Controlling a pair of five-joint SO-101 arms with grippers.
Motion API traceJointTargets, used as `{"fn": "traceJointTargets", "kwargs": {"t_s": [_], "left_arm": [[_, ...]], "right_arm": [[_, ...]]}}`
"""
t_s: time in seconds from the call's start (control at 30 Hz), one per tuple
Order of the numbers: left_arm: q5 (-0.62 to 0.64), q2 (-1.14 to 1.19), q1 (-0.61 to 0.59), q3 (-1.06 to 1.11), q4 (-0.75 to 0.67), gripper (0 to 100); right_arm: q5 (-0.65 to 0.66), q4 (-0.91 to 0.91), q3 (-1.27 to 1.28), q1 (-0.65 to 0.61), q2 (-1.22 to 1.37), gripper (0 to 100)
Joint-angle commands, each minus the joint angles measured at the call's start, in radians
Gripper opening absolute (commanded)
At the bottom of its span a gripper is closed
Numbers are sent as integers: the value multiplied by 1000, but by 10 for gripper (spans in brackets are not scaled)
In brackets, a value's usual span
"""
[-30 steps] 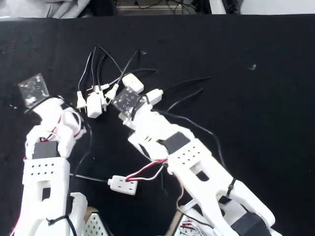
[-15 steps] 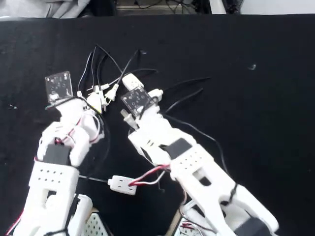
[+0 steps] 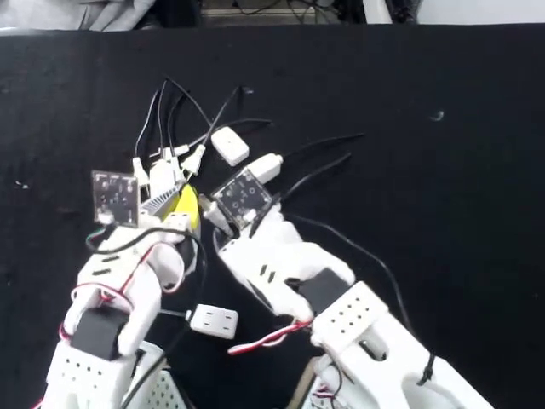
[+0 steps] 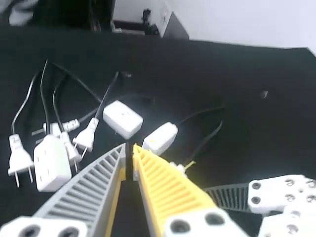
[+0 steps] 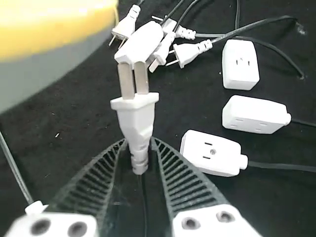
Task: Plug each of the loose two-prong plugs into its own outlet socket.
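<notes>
The right gripper (image 5: 138,146) pinches a white two-prong plug (image 5: 134,112) by its neck, over the black table (image 5: 69,118). The plug's long axis runs in line with the fingers. Its flat metal prongs point away from the wrist, toward a cluster of loose white plugs (image 5: 190,52). Three white outlet sockets (image 5: 213,153) lie near. The grey-and-yellow left gripper (image 4: 129,148) has its fingers closed almost together.

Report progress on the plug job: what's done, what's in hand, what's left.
Done: nothing looks seated yet. One oblong socket and the square socket both show empty slots.
In hand: the right gripper is clamped on a two-prong plug, with its prongs pointing away and not in any socket.
Left: that plug, plus the loose plugs lying in a cluster beyond it.
</notes>
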Motion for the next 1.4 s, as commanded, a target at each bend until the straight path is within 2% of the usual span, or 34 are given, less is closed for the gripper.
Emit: {"fn": "traceJointTargets", "kwargs": {"t_s": [0.0, 0.13, 0.27, 0.37, 0.63, 0.97, 1.13, 1.37], "left_arm": [[-9, -49, 10, -12, -6, 33], [-14, -52, 67, -12, -5, 33], [-135, -54, 130, -28, 52, 30], [-157, -52, 143, -35, 77, 30], [-227, -23, 143, -24, 86, 30], [-244, 356, 117, -180, 86, 30], [-244, 374, 116, -189, 84, 30], [-244, 374, 54, -197, 78, 30]], "right_arm": [[-2, -20, -7, -9, -30, 11], [-2, -20, -7, -11, -30, 11], [-2, -20, 4, -6, -35, 11], [0, -20, 7, -9, -35, 11], [0, -11, 2, -8, -38, 11], [28, 66, -51, -9, -38, 11], [28, 72, -58, -11, -38, 11], [35, 135, -102, -14, -96, 11]]}}
